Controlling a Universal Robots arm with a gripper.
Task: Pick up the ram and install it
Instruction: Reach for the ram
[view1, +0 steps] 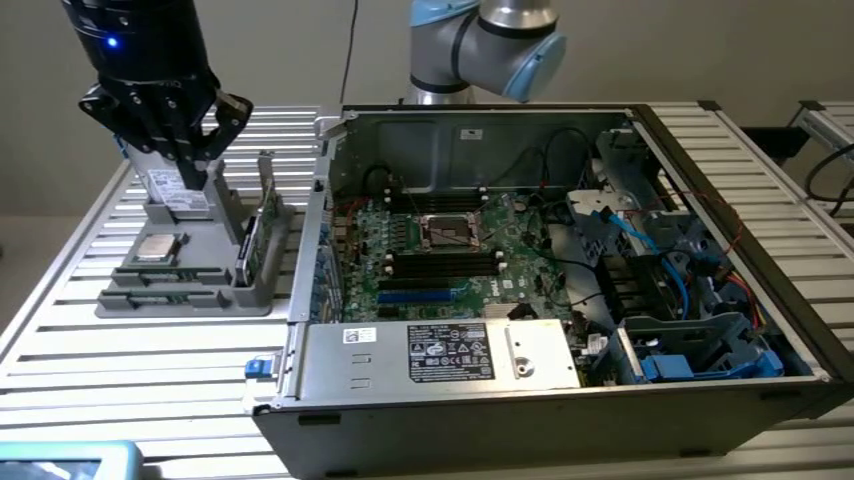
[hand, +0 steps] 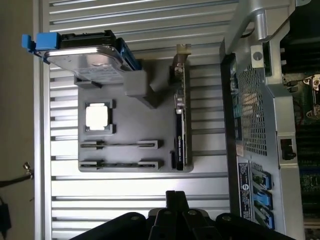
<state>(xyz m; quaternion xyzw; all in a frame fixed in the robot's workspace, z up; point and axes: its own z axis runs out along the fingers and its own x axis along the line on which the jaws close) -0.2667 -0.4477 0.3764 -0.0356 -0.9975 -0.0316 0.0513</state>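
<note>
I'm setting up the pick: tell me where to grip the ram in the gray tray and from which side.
Grip the ram across its two flat faces at mid-length, coming straight down from above. It appears to stand on edge in a slot of the gray tray, thin edge up, with holders at both ends.

Cut off by the exterior view's upper edge: black multi-fingered gripper (view1: 191, 172) above its knuckles, pale blue-and-grey arm joint (view1: 487, 45). Partly hidden behind those fingers: silver hard drive (view1: 167, 190). Too small to read: dark printed sticker (view1: 451, 352) on grey metal computer case (view1: 534, 440).
</note>
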